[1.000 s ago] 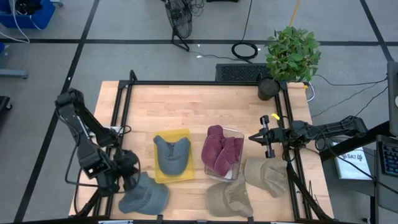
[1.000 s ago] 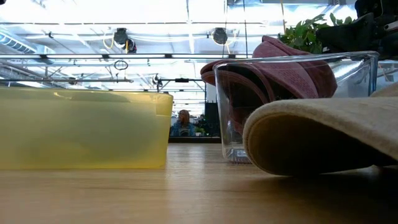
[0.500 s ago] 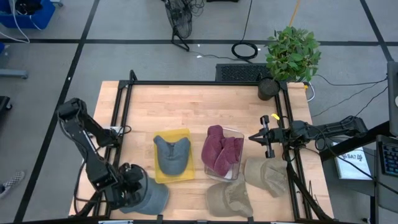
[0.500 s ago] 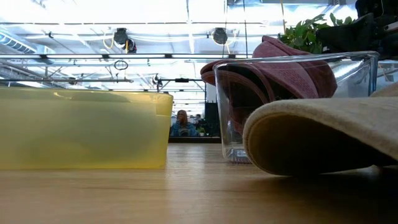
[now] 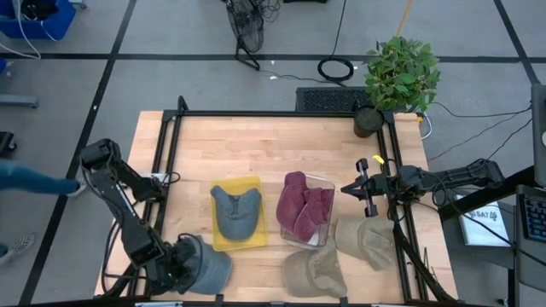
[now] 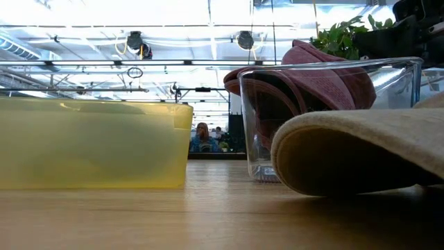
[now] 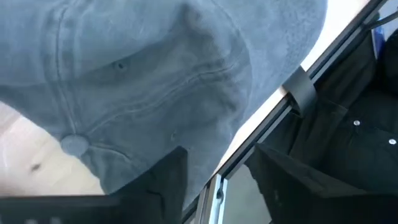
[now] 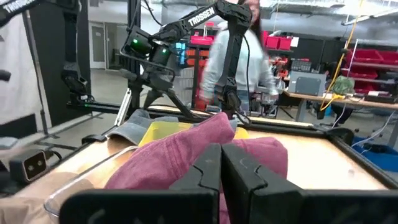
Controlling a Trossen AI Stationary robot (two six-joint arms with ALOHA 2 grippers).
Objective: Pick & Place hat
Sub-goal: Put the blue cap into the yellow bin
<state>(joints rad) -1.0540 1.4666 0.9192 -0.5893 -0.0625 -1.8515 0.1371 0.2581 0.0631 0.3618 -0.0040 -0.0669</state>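
Hats number 5 on the wooden table (image 5: 281,145): 2 grey-blue, 2 tan, 1 maroon; along the near edge lie the loose grey-blue hat (image 5: 207,266) at the left corner and the first tan hat (image 5: 314,273) toward the right; the second tan hat (image 5: 365,239) sits just behind and right of it; farther back stand 2 containers side by side, the yellow bin (image 5: 238,213) holding the other grey-blue hat (image 5: 235,211), and the clear bin (image 5: 325,183) holding the maroon hat (image 5: 304,207); the left gripper (image 5: 177,267) is low at the near left corner, tight against the loose grey-blue hat's left side, its fingers (image 7: 163,182) parted and flanking the hat's edge beside the table's metal rail, not clamped on it; the right gripper (image 5: 349,188) hangs level over the right rail just beside the clear bin, pointing at the maroon hat, fingers pressed together and holding nothing; 1 potted plant (image 5: 399,75) stands at the far right corner.
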